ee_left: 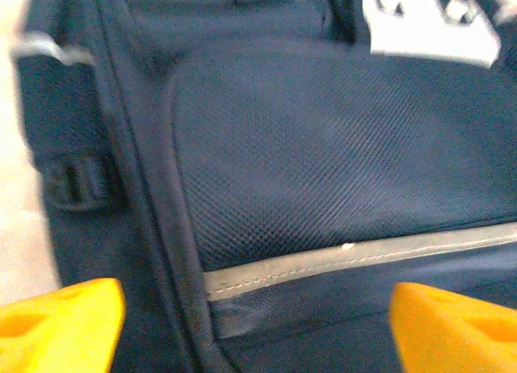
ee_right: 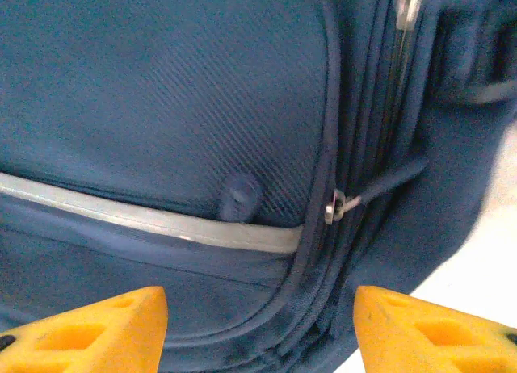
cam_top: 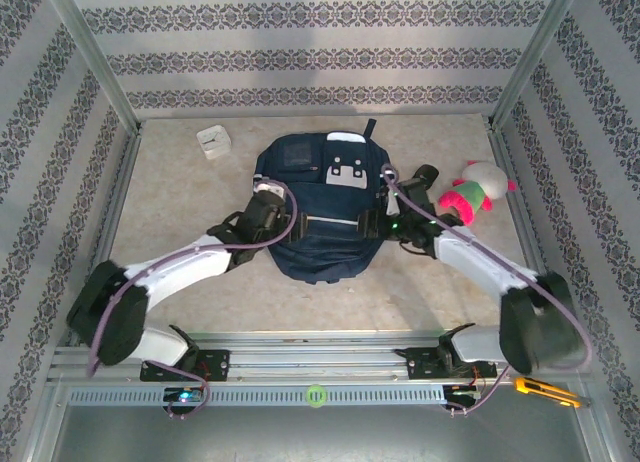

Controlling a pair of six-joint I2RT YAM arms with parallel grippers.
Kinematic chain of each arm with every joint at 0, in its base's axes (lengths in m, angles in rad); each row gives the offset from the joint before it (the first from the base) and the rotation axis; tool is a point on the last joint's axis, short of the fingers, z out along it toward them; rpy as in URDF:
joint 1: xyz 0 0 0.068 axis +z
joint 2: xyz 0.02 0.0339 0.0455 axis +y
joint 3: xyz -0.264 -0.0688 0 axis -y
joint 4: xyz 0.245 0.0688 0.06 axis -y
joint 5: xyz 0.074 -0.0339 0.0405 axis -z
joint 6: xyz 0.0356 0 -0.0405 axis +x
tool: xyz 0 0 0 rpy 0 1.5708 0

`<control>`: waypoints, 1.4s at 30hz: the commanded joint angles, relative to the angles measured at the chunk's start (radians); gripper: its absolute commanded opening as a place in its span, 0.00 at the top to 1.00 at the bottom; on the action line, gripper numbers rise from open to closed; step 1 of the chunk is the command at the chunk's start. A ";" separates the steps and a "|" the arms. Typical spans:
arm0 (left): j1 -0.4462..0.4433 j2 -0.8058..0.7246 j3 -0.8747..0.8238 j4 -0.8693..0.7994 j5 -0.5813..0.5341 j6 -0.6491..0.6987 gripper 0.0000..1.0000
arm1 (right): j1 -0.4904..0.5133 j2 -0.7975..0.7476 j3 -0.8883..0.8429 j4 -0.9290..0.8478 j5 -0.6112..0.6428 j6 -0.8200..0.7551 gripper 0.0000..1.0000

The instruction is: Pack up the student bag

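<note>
- Top view: the student bag [cam_top: 320,207] lies flat in the middle of the table [cam_top: 180,212], with its grey-white patch [cam_top: 345,172] towards the far end.
- The left gripper [cam_top: 272,214] is at the bag's left edge and the right gripper [cam_top: 380,222] is at its right edge. From here, how far apart the fingers are cannot be told.
- A small white box [cam_top: 213,142] sits far left of the bag and a pink, white and green plush toy [cam_top: 478,192] lies to the right. Both are apart from the bag.
- Left wrist view: the yellow fingers [ee_left: 60,324] are spread wide over the bag's front pocket, just near of the pale stripe [ee_left: 363,256], and hold nothing.
- Right wrist view: the yellow fingers [ee_right: 89,333] are parted over the bag's right side and grip nothing. A metal zipper pull [ee_right: 335,205] lies beyond them, beside the end of the stripe.
</note>
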 commanded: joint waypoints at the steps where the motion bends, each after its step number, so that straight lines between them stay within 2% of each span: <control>1: 0.045 -0.174 0.062 -0.110 -0.128 0.128 0.04 | -0.059 -0.155 0.070 -0.112 0.050 -0.126 0.35; 2: 0.062 -0.224 0.047 -0.106 -0.166 0.162 0.00 | -0.085 -0.199 0.070 -0.102 0.055 -0.156 0.24; 3: 0.076 -0.265 0.021 -0.083 -0.201 0.199 0.01 | -0.108 -0.232 0.062 -0.087 0.064 -0.184 0.02; 7: 0.133 -0.455 -0.171 0.113 -0.338 0.367 0.01 | -0.217 -0.327 -0.014 0.017 0.116 -0.306 0.02; 11: 0.154 -0.576 -0.380 0.361 -0.456 0.524 0.00 | -0.337 -0.345 -0.134 0.168 0.112 -0.378 0.02; 15: 0.158 -0.600 -0.567 0.614 -0.553 0.610 0.00 | -0.407 -0.343 -0.273 0.386 0.125 -0.343 0.02; 19: 0.189 -0.527 -0.696 0.791 -0.560 0.612 0.00 | -0.415 -0.268 -0.414 0.615 0.145 -0.391 0.02; 21: 0.223 -0.476 -0.719 0.808 -0.509 0.593 0.00 | -0.418 -0.206 -0.432 0.661 0.137 -0.394 0.02; 23: 0.279 -0.398 -0.752 0.886 -0.404 0.574 0.01 | -0.418 -0.140 -0.458 0.743 0.137 -0.378 0.02; 25: 0.325 -0.296 -0.777 1.033 -0.320 0.583 0.01 | -0.418 -0.057 -0.495 0.888 0.140 -0.351 0.02; 27: 0.367 -0.180 -0.779 1.168 -0.239 0.615 0.01 | -0.417 -0.028 -0.455 0.866 0.119 -0.358 0.02; 29: 0.414 -0.018 -0.763 1.338 -0.175 0.633 0.01 | -0.414 0.024 -0.475 1.022 0.111 -0.349 0.02; 30: 0.429 0.058 -0.744 1.418 -0.168 0.669 0.01 | -0.414 0.047 -0.475 1.080 0.097 -0.356 0.02; 31: 0.416 0.115 -0.715 1.466 -0.241 0.692 0.01 | -0.405 0.076 -0.475 1.116 0.090 -0.387 0.02; 32: 0.405 0.109 -0.695 1.429 -0.306 0.688 0.01 | -0.399 0.121 -0.497 1.173 0.095 -0.397 0.02; 33: 0.407 0.074 -0.688 1.358 -0.287 0.675 0.01 | -0.398 0.175 -0.511 1.233 0.089 -0.398 0.02; 35: 0.449 -0.010 -0.662 1.160 -0.102 0.655 0.01 | -0.396 0.295 -0.519 1.420 0.062 -0.387 0.02; 37: 0.476 -0.046 -0.613 0.986 0.042 0.666 0.01 | -0.398 0.229 -0.472 1.209 0.064 -0.406 0.02; 40: 0.485 -0.011 -0.537 0.892 0.104 0.619 0.01 | -0.388 0.261 -0.463 1.269 0.058 -0.412 0.02; 41: 0.503 -0.004 -0.540 0.917 0.182 0.565 0.01 | -0.388 0.254 -0.452 1.241 0.049 -0.419 0.02; 42: 0.514 0.038 -0.558 1.012 0.260 0.580 0.01 | -0.388 0.250 -0.451 1.230 0.049 -0.420 0.02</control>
